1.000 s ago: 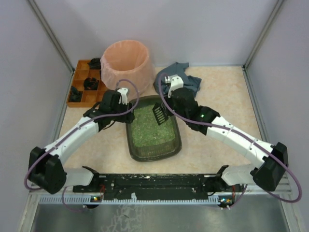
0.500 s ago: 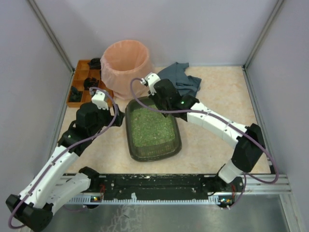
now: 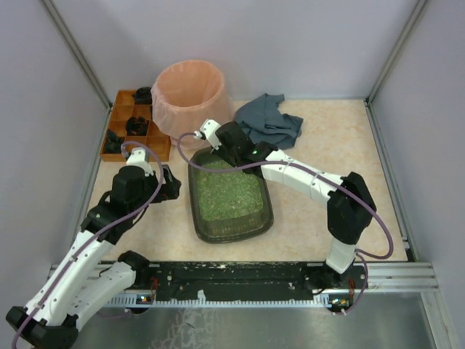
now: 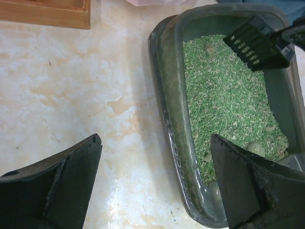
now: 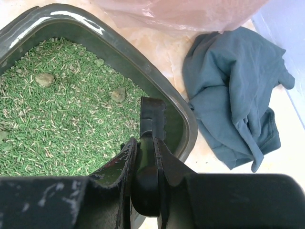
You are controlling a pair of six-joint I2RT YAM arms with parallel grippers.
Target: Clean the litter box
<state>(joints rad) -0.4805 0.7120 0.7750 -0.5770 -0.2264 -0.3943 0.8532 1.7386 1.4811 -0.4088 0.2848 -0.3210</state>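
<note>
The litter box is a dark olive-grey tray of green litter at the table's middle. Pale clumps lie in the litter. My right gripper is over the box's far end, shut on the handle of a black slotted scoop. The scoop head sits just above the litter at the far end. My left gripper is open and empty. In the left wrist view it straddles the box's left rim, one finger over the table, the other over the litter.
A round pink-lined bin stands behind the box at the far left. An orange compartmented wooden tray with dark items is left of the bin. A crumpled blue cloth lies just past the box's far-right corner. Grey walls enclose the table.
My right gripper has carried the scoop left toward the box's far-left end. My left gripper has drawn back up and to the left.
</note>
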